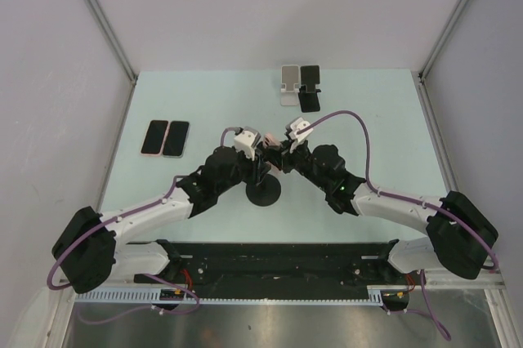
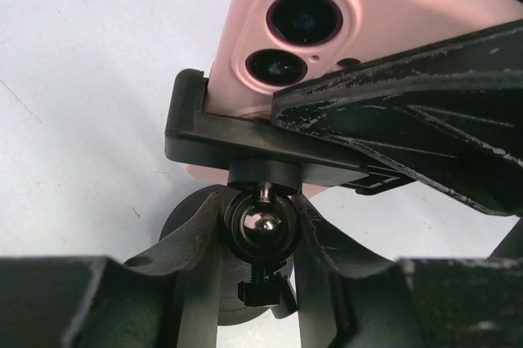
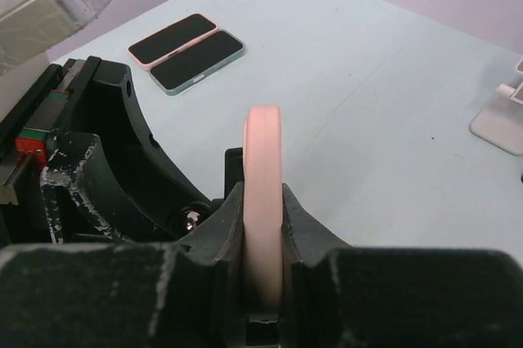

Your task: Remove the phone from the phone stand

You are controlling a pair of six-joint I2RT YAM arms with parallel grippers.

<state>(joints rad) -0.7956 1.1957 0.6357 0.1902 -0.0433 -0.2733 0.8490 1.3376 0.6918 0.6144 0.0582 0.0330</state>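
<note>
A pink phone (image 2: 327,29) stands in the black clamp of the phone stand (image 2: 237,140), camera lenses facing my left wrist. My left gripper (image 2: 260,234) is shut on the stand's ball joint (image 2: 260,224), one finger pressed against each side. My right gripper (image 3: 263,225) is shut on the phone (image 3: 263,168), which shows edge-on and upright between its two fingers. In the top view both grippers meet mid-table over the stand's round base (image 1: 264,190), and the phone (image 1: 267,137) is mostly hidden between them.
Two more phones (image 1: 154,137) (image 1: 175,139) lie flat side by side at the left of the table. A white stand (image 1: 289,82) and a black stand (image 1: 310,87) are at the back edge. Walls close the table on three sides.
</note>
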